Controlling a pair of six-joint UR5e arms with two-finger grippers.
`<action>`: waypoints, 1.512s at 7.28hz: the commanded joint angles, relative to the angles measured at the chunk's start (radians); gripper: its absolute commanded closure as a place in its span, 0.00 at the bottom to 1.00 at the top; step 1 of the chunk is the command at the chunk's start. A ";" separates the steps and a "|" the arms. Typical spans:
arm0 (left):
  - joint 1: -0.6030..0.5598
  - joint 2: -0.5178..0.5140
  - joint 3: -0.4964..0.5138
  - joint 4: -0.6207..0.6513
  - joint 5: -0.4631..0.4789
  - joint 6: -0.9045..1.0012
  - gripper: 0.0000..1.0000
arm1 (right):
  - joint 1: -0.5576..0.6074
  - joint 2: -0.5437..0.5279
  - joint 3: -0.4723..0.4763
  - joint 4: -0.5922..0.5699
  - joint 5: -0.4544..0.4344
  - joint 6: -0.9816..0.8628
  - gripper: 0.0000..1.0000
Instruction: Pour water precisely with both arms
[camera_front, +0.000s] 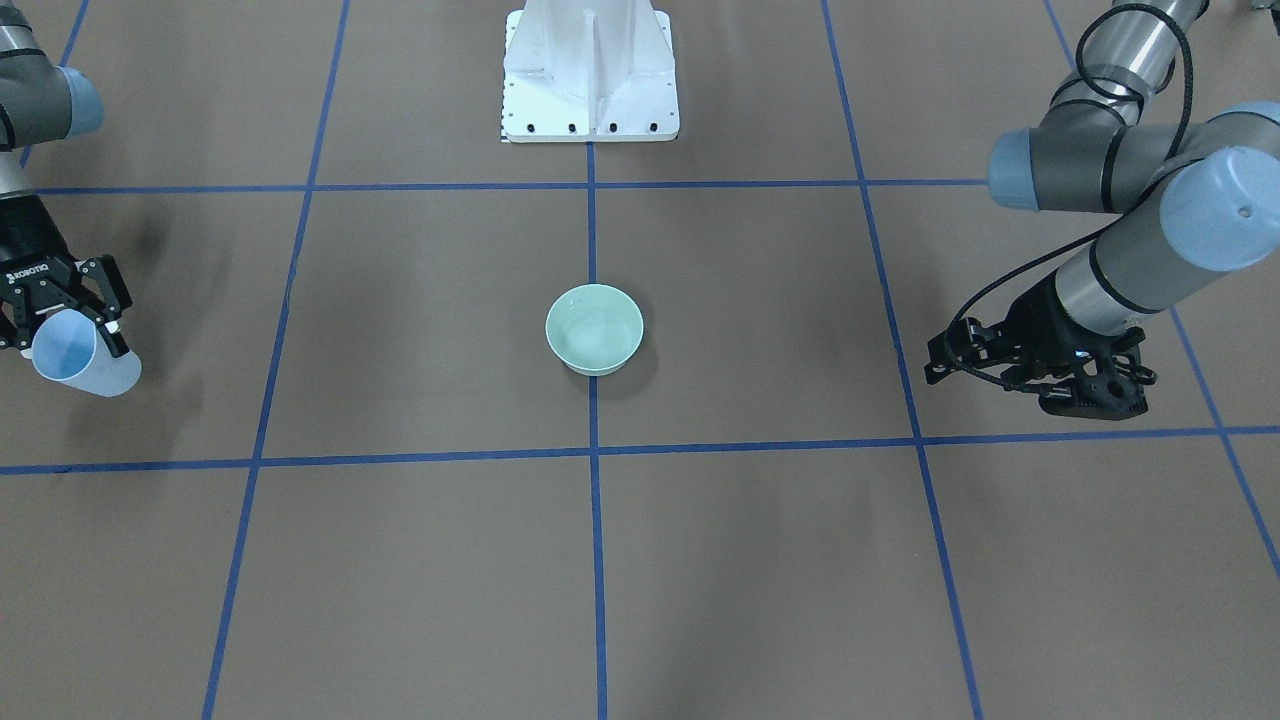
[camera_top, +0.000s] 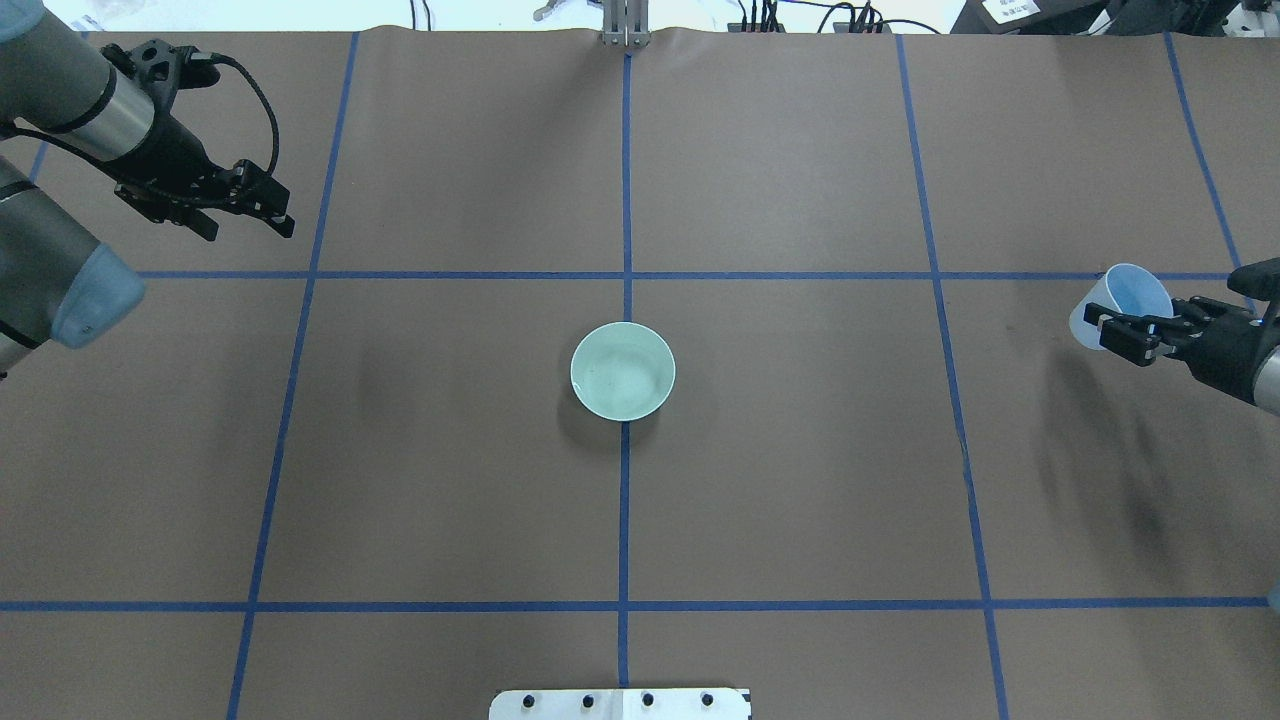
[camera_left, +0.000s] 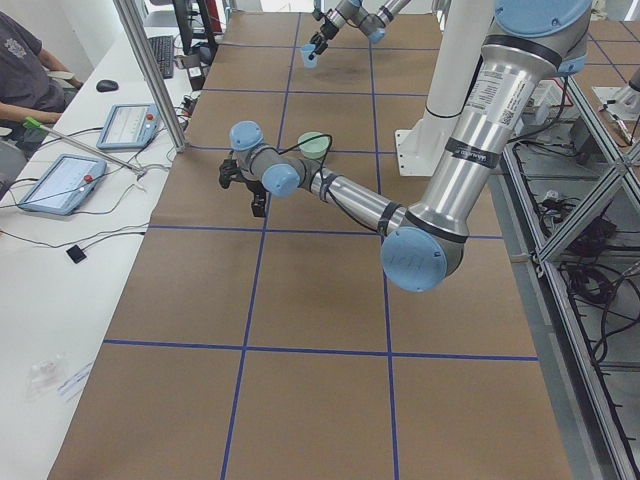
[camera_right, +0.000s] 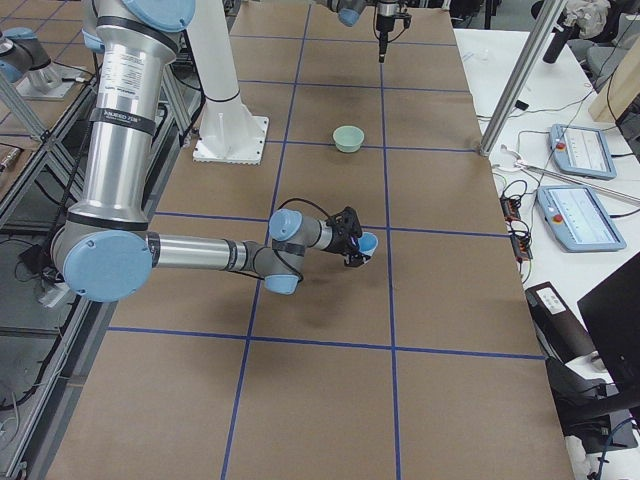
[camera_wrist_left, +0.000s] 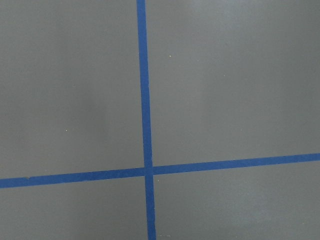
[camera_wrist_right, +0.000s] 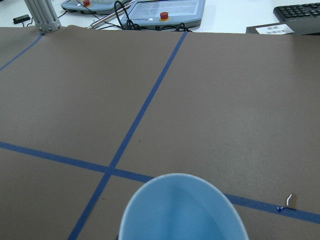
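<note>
A light-blue cup (camera_top: 1122, 298) hangs upright above the table's right end, with my right gripper (camera_top: 1128, 334) shut on it. The right wrist view shows only its open mouth (camera_wrist_right: 182, 212); I cannot tell whether it holds water. In the front-facing view the cup (camera_front: 82, 358) is at the left edge. A mint-green bowl (camera_top: 622, 370) stands at the table's centre on a blue tape line. My left gripper (camera_top: 258, 215) points down over the far left of the table, well away from the bowl. Its fingers stand apart, open, with nothing between them.
The brown table carries a grid of blue tape lines (camera_wrist_left: 145, 100). The white base pedestal (camera_front: 590, 75) stands at the robot's side. A metal post (camera_left: 150, 75), control tablets (camera_left: 60, 180) and a seated person (camera_left: 25, 70) are beyond the far edge.
</note>
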 joint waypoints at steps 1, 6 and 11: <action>0.002 0.000 0.000 0.000 0.000 0.000 0.01 | -0.003 0.005 -0.037 0.011 -0.016 -0.004 0.39; 0.110 -0.128 0.003 0.000 0.021 -0.266 0.01 | -0.015 0.007 -0.072 0.012 0.015 0.002 0.02; 0.279 -0.228 0.006 0.000 0.167 -0.457 0.01 | -0.001 -0.001 -0.054 0.011 0.102 -0.010 0.01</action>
